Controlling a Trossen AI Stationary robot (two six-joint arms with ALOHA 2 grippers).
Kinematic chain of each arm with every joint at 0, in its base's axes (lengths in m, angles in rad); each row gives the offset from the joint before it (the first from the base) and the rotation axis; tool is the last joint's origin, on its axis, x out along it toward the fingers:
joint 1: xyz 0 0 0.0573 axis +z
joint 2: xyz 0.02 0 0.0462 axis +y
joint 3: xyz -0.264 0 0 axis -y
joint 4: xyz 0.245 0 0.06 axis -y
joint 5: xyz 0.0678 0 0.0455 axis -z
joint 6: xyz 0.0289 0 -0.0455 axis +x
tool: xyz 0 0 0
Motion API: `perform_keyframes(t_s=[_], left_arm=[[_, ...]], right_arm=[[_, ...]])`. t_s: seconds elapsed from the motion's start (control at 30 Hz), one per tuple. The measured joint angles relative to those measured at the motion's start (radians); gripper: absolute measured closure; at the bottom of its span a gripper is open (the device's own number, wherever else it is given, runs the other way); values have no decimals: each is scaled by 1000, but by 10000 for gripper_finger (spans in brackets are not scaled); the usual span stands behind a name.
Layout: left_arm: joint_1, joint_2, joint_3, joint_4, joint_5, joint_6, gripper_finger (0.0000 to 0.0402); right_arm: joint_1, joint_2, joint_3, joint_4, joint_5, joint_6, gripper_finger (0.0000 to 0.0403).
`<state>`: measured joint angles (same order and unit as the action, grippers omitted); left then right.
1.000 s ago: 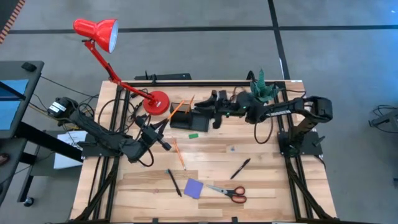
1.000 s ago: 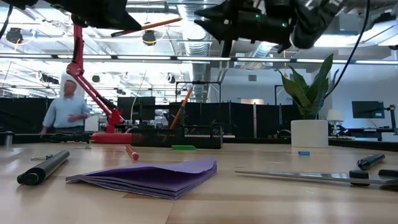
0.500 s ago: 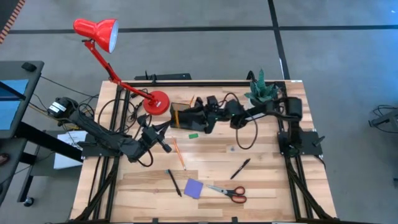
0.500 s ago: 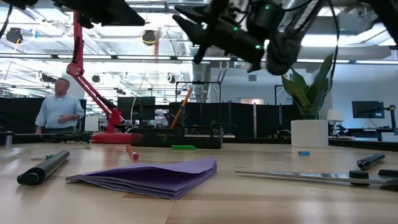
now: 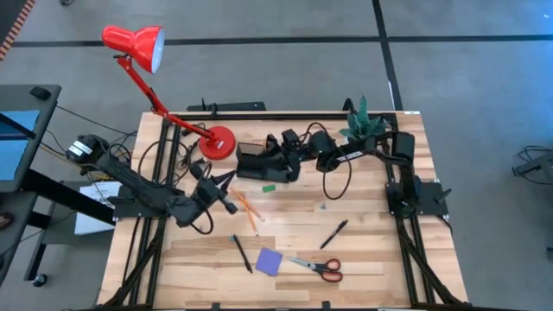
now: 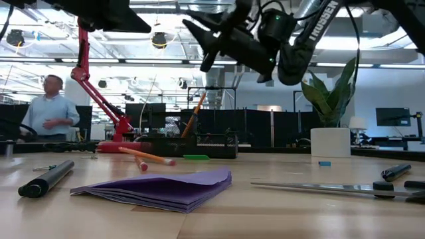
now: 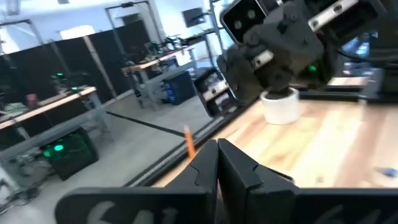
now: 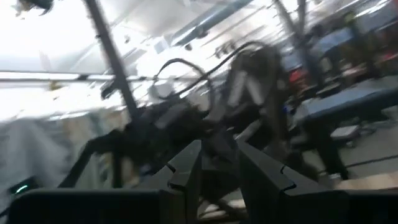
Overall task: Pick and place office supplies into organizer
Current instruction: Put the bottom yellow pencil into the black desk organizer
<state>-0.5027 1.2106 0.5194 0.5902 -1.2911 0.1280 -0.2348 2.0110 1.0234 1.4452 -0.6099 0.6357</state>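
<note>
The pale wooden-slat table [image 5: 371,246] carries everything. A red desk lamp [image 5: 164,95] stands on its round base near the far edge, and a potted green plant [image 5: 363,121] sits at the far right corner. The small black rectangular organizer [image 5: 257,164] lies beside the lamp base, one orange pencil standing in it. The right gripper [image 5: 275,142] hangs above the organizer, fingers partly apart with nothing seen between them. The left gripper [image 5: 226,178] hovers left of centre, fingers pressed together and empty. Red-handled scissors [image 5: 318,267] lie near the front edge, next to the purple square notepad [image 5: 269,262]. Two black pens [image 5: 241,253] rest at the front. Two thin orange pencils [image 5: 248,208] lie just beside the left gripper. A tiny green eraser [image 5: 269,186] sits just in front of the organizer.
</note>
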Motion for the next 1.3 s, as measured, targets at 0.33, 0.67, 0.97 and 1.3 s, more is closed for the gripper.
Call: perform_keyframes(t_s=[0.33, 0.67, 0.97, 1.3], left_arm=[[-36, 0, 0, -247, 94, -342, 401], [-34, 0, 0, -514, 122, -627, 377], [-34, 0, 0, -517, 116, -631, 327], [-34, 0, 0, -517, 116, -631, 316]], right_arm=[[116, -26, -42, -163, -157, -30, 310], [296, -26, -43, -750, 194, -281, 310], [346, -26, -17, -984, 815, -297, 312], [341, -7, 12, -1122, 822, -178, 329]])
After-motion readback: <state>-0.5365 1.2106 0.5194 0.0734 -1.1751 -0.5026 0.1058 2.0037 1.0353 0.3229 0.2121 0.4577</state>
